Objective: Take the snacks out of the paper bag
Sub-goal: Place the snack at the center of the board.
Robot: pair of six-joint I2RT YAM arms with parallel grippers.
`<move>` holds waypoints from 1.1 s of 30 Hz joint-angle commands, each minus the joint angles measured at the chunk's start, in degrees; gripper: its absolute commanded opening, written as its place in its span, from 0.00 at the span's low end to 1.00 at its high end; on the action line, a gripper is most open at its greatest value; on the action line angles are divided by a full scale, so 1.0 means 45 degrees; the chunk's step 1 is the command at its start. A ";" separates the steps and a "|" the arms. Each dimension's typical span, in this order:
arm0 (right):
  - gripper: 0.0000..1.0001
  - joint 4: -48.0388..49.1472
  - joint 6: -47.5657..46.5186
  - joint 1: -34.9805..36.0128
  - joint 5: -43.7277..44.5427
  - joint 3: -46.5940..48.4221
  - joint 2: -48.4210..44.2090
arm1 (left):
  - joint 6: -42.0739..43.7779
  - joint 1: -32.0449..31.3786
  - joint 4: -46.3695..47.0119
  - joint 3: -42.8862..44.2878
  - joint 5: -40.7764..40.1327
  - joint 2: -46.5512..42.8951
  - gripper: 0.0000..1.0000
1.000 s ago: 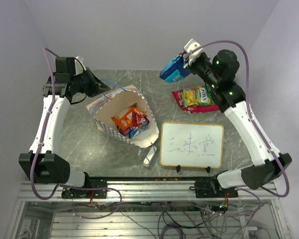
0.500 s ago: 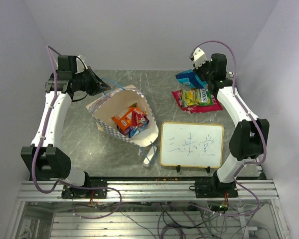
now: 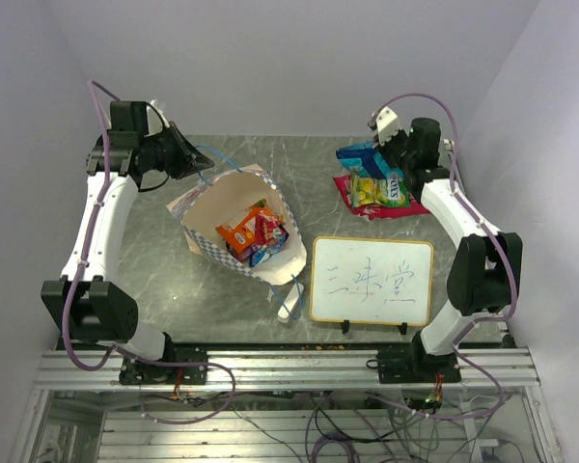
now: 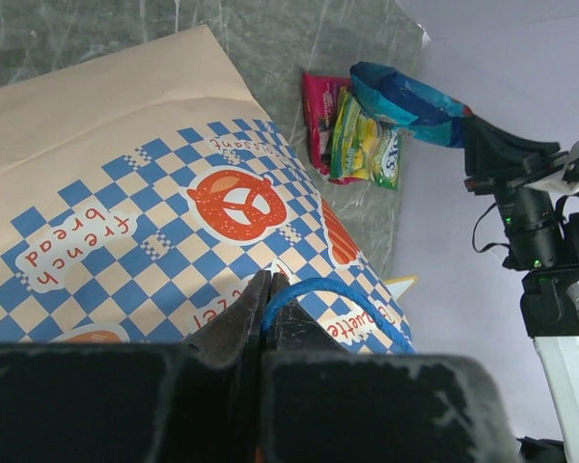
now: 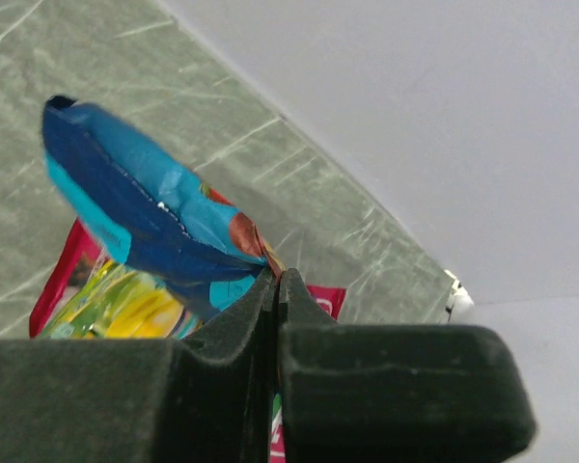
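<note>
Bearing surface: a grey marbled counter (image 3: 164,280) is seen from above, and everything else is set on it.
Paper bag: the paper bag (image 3: 205,210) is placed on the left half of the counter. Its mouth is turned up toward the top camera, so the cream inside is exposed. A blue-and-white checked band with printed pretzels is shown on its outer side in the left wrist view.
Whiteboard: a framed whiteboard (image 3: 372,280) with blue writing is stood just right of the bag, near the front edge of the counter.
Snacks inside: an orange packet (image 3: 236,234) and a red packet (image 3: 270,230) are seen side by side within the bag, with a scrap of blue wrapper below them.
Snacks outside: a pink-red packet (image 3: 412,205) is laid flat at the far right of the counter, and a yellow-green packet (image 3: 378,188) is laid on top of it.
Held snack: a blue packet (image 5: 145,222) is held by one corner over those two packets. Whether it touches them cannot be told.
Right pincer: the right pincer (image 5: 276,280) is clamped on the corner of the blue packet, with no gap seen between the jaws.
Left pincer: the left pincer (image 4: 268,285) is pressed together on the cord handle (image 4: 318,287) at the bag's far rim.
Loose handle: a second handle (image 3: 291,301) is seen by the bag's near end.
</note>
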 commanded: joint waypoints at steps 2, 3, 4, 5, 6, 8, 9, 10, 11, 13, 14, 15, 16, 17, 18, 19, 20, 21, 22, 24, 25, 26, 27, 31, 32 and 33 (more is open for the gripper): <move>0.00 0.2308 -0.0420 -0.0098 -0.0060 -0.1755 -0.1564 | 0.0146 0.0020 0.0131 0.0209 0.0187 0.0230 0.07; 0.00 0.2538 -0.0509 -0.0107 -0.0139 -0.2191 -0.1746 | 0.0132 -0.0011 0.0141 0.0197 0.0204 0.0240 0.07; 0.00 0.2801 -0.0625 -0.0106 -0.0263 -0.2736 -0.1947 | 0.0136 -0.0027 0.0144 0.0198 0.0208 0.0231 0.07; 0.00 0.3070 -0.0713 -0.0109 -0.0342 -0.3290 -0.2208 | 0.0116 -0.0064 0.0144 0.0171 0.0224 0.0230 0.07; 0.00 0.3321 -0.0733 -0.0108 -0.0391 -0.3799 -0.2383 | 0.0087 -0.0073 0.0164 0.0134 0.0243 0.0213 0.07; 0.00 0.3630 -0.0746 -0.0118 -0.0463 -0.4681 -0.2606 | 0.0061 -0.0113 0.0197 0.0036 0.0314 0.0130 0.07; 0.00 0.3657 -0.0764 -0.0112 -0.0492 -0.5174 -0.2682 | 0.0041 -0.0126 0.0210 -0.0035 0.0315 0.0086 0.07; 0.00 0.3700 -0.0798 -0.0136 -0.0544 -0.5599 -0.2730 | 0.0034 -0.0135 0.0206 -0.0095 0.0342 0.0039 0.07; 0.00 0.3708 -0.0878 -0.0139 -0.0577 -0.5938 -0.2761 | 0.0033 -0.0123 0.0208 -0.0136 0.0360 -0.0011 0.07; 0.00 0.3665 -0.1067 -0.0124 -0.0485 -0.6602 -0.2725 | 0.0013 -0.0141 0.0210 -0.0199 0.0411 -0.0120 0.07; 0.00 0.3542 -0.1202 -0.0122 -0.0380 -0.6764 -0.2621 | 0.0003 -0.0151 0.0214 -0.0225 0.0422 -0.0168 0.07; 0.00 0.3402 -0.1420 -0.0125 -0.0279 -0.6867 -0.2486 | -0.0005 -0.0162 0.0202 -0.0258 0.0424 -0.0205 0.07; 0.00 0.3204 -0.1701 -0.0145 -0.0185 -0.6924 -0.2288 | -0.0009 -0.0188 0.0183 -0.0285 0.0424 -0.0232 0.07; 0.00 0.2965 -0.1999 -0.0201 -0.0174 -0.6936 -0.2085 | -0.0011 -0.0247 0.0191 -0.0290 0.0424 -0.0257 0.07; 0.00 0.2810 -0.2274 -0.0242 -0.0170 -0.6964 -0.1906 | -0.0022 -0.0296 0.0233 -0.0305 0.0465 -0.0268 0.07; 0.00 0.2986 -0.2386 -0.0306 -0.0113 -0.7129 -0.1798 | -0.0072 -0.0332 0.0307 -0.0336 0.0507 -0.0291 0.07; 0.00 0.3338 -0.2298 -0.0431 -0.0138 -0.7311 -0.1739 | -0.0124 -0.0348 0.0358 -0.0391 0.0561 -0.0336 0.07; 0.00 0.3557 -0.2033 -0.0573 -0.0182 -0.7311 -0.1582 | -0.0153 -0.0355 0.0400 -0.0442 0.0588 -0.0380 0.07; 0.00 0.3436 -0.1841 -0.0662 -0.0115 -0.7085 -0.1331 | -0.0166 -0.0354 0.0413 -0.0478 0.0596 -0.0408 0.07; 0.00 0.2832 -0.1742 -0.0708 0.0353 -0.6527 -0.0687 | -0.0200 -0.0379 0.0432 -0.0523 0.0645 -0.0479 0.07; 0.00 0.2664 -0.1741 -0.0737 0.0575 -0.6383 -0.0460 | -0.0206 -0.0403 0.0467 -0.0541 0.0671 -0.0523 0.07; 0.00 0.2707 -0.1694 -0.0763 0.0812 -0.6378 -0.0333 | -0.0202 -0.0418 0.0487 -0.0558 0.0694 -0.0572 0.07; 0.00 0.2795 -0.1567 -0.0842 0.0991 -0.6409 -0.0276 | -0.0216 -0.0427 0.0475 -0.0563 0.0697 -0.0612 0.07; 0.00 0.2450 -0.1010 -0.1201 0.1382 -0.6398 -0.0219 | -0.0201 -0.0429 0.0493 -0.0648 0.0716 -0.0798 0.07; 0.00 0.2565 -0.0893 -0.1268 0.1441 -0.6555 -0.0262 | -0.0202 -0.0429 0.0510 -0.0674 0.0707 -0.0836 0.07; 0.00 0.2636 -0.0719 -0.1342 0.1509 -0.6651 -0.0282 | -0.0202 -0.0439 0.0527 -0.0695 0.0730 -0.0858 0.07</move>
